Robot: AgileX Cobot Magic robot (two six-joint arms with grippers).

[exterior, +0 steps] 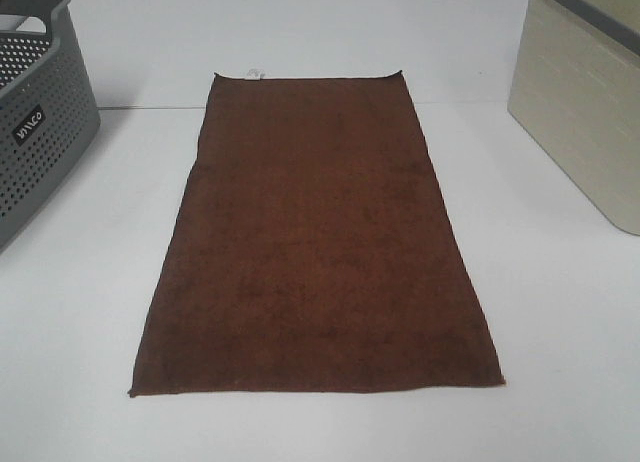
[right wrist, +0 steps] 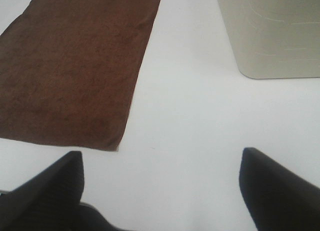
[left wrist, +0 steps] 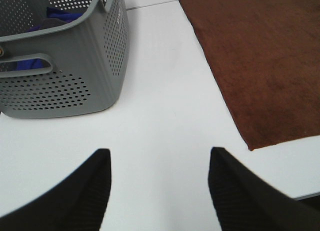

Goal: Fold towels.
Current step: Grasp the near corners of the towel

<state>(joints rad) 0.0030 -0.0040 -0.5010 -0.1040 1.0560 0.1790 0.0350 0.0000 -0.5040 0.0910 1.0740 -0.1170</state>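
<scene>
The dark reddish-brown rectangular terry-cloth towel (exterior: 318, 237) lies spread flat, ready for folding; the left hand (left wrist: 159, 151) and right hand (right wrist: 161, 152) (both empty) stand open near its corners.

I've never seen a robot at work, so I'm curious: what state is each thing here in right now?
towel: spread flat on the table, unfolded, untouched.
grey basket: upright, purple cloth inside.
beige bin: upright, contents hidden.
left fingers: open, holding nothing.
right fingers: open, holding nothing.
</scene>
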